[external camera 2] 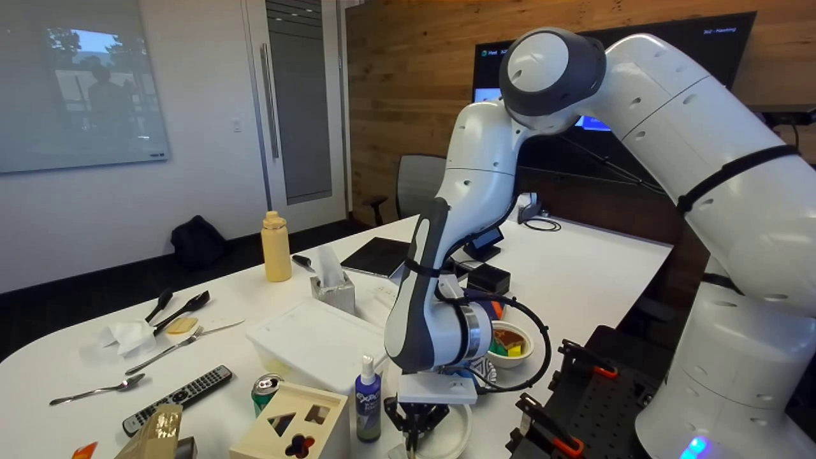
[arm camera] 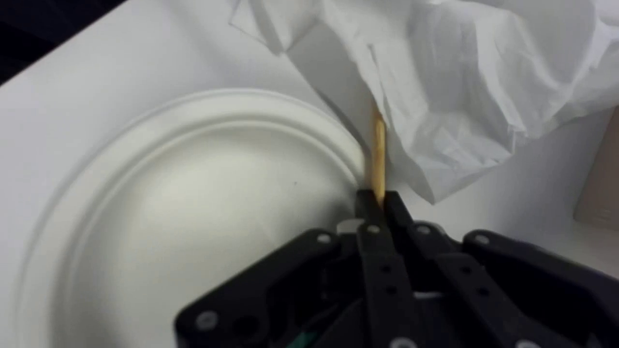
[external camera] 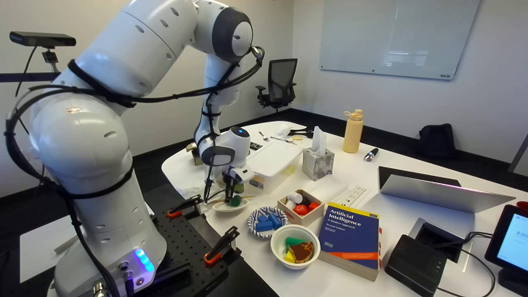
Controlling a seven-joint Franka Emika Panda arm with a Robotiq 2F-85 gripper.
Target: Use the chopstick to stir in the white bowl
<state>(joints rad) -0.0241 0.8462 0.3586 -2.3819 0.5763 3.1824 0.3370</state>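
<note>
Pincer (arm camera: 380, 200) nearly closed, chopstick (arm camera: 379, 159) tight between its jaws.

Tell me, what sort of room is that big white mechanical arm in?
Probably a meeting room in an office: there's a large whiteboard, a wall-mounted screen whose corner seems to read "Meet", and a mesh-backed office chair.

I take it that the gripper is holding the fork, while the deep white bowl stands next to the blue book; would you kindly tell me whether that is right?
Not quite: the wrist view shows the gripper holding the chopstick, not the fork. The deep white bowl does stand next to the blue book.
</note>
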